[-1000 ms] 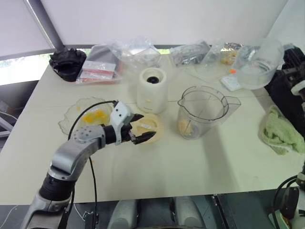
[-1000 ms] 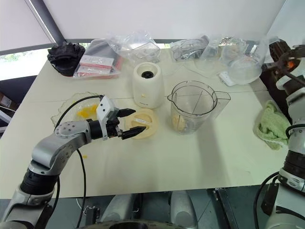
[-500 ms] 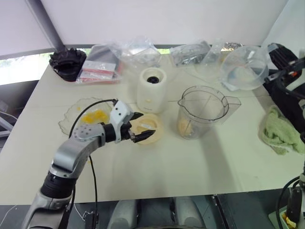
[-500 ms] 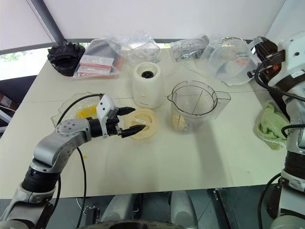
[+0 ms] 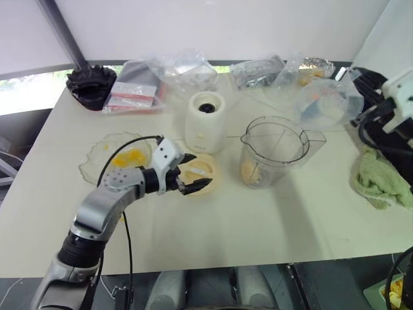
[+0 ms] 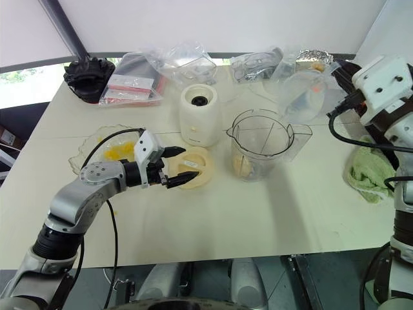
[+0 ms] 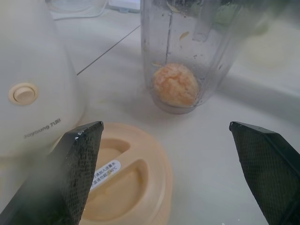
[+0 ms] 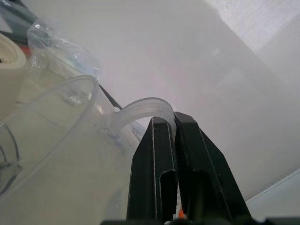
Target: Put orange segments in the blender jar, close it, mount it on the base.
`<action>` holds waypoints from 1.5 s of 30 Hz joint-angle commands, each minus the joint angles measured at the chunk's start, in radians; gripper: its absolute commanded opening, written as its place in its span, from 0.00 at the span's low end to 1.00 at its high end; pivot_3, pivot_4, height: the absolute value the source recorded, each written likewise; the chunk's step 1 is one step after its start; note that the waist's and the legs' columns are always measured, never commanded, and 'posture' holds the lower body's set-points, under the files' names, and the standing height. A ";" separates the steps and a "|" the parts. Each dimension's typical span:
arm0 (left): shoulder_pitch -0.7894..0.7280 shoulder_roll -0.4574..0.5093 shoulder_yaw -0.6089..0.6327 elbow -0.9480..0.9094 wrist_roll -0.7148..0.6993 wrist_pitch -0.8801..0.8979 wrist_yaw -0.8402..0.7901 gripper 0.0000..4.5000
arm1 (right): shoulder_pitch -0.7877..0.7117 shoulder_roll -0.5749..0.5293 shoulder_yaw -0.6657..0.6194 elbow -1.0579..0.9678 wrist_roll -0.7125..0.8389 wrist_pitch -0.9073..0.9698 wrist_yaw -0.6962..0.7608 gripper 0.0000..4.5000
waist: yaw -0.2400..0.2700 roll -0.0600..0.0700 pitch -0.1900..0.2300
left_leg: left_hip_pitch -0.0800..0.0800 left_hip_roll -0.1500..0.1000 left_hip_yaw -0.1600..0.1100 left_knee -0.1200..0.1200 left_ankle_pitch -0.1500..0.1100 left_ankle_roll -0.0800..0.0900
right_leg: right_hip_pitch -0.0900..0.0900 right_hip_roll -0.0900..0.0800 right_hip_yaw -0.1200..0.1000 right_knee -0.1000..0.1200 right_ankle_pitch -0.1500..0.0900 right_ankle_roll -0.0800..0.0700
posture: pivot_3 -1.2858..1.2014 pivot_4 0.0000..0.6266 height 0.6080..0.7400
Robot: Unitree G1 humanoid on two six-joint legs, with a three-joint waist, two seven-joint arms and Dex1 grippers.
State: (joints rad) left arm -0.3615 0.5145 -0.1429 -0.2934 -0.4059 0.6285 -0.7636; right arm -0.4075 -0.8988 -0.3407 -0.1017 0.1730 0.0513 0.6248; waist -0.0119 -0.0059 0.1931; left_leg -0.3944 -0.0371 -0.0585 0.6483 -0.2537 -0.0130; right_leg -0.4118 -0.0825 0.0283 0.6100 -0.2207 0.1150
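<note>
Spillage is your risk: right claw (image 8: 174,123) pinches the tilted clear bowl (image 6: 303,95) to the right of the blender jar (image 6: 260,154), while left claw (image 6: 173,164) gapes over the lid (image 6: 195,168) beside the base (image 6: 199,114).

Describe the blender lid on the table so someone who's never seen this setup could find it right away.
Start at the cream blender base mid-table. Just in front of it, left of the clear jar, lies the lid, under the left pincer. It's the only flat, cream, round disc, with a recessed grip on top.
</note>
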 commanded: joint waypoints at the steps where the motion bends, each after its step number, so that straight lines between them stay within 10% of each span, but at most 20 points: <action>1: -0.020 -0.003 0.000 -0.013 0.005 -0.026 -0.009 1.00 | -0.015 -0.029 -0.029 -0.036 -0.010 -0.039 0.002 0.01 | 0.000 0.000 0.000 | 0.000 0.000 0.000 0.000 0.000 0.000 | 0.000 0.000 0.000 0.000 0.000 0.000 | 0.52 0.24 1.00; 29: -0.002 -0.008 0.001 -0.026 0.015 -0.027 -0.003 1.00 | -0.128 0.247 -0.352 0.217 0.335 0.503 -0.387 0.01 | 0.001 0.000 0.000 | 0.000 0.000 0.000 0.000 0.000 0.000 | 0.000 0.000 0.000 0.000 0.000 0.000 | 0.52 0.24 1.00; 45: 0.027 0.011 0.023 -0.078 0.002 0.018 0.015 1.00 | -0.260 0.301 -0.381 0.870 0.302 0.043 -0.446 0.01 | -0.008 0.001 0.000 | 0.001 0.000 0.003 0.000 0.000 0.000 | 0.001 0.001 0.000 0.001 0.000 0.000 | 0.52 0.24 1.00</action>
State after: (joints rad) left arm -0.3282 0.5198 -0.1418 -0.3295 -0.3946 0.6494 -0.7535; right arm -0.6331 -0.5664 -0.7154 0.7559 0.4760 0.1615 0.1651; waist -0.0200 -0.0046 0.1930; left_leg -0.3935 -0.0376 -0.0544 0.6480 -0.2536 -0.0128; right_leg -0.4111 -0.0816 0.0285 0.6108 -0.2202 0.1154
